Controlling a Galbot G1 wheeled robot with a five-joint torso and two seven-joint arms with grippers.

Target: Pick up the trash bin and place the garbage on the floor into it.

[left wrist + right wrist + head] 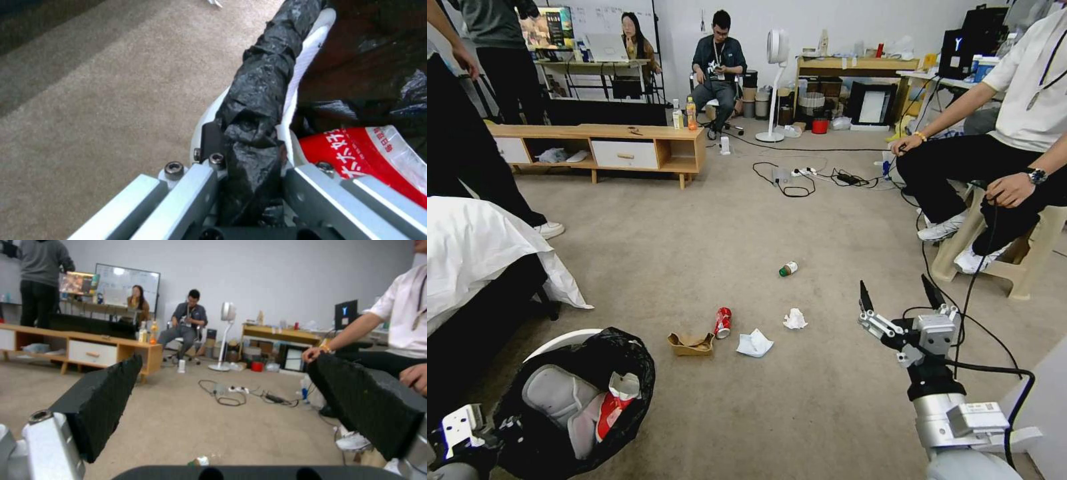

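In the head view, you have the small round white plastic trash bin lined with a crinkly black bag (584, 393) at seven o'clock, tilted so its mouth faces up toward you, a red snack wrapper (610, 410) already inside. The left gripper (500, 427) grips its near rim. The right gripper (902, 297) hovers at four o'clock over the beige short-pile carpet floor (827, 373), its fingers spread wide with nothing between them. From it, the litter lies toward nine and ten o'clock: a crumpled white tissue (794, 319) nearest, then a flat white tissue (754, 343), a red soda can (722, 322) lying on its side with its long axis running roughly twelve to six, and torn brown cardboard (692, 343). A small green-capped bottle (788, 269) lies farther off at eleven o'clock, cap pointing toward eight. The right arm is nearer all of them except the cardboard.

In the left wrist view, the jaws are clamped on the bag-wrapped rim.

In the right wrist view, the black pads (102, 400) stand wide apart, the bottle (198, 461) low between them.
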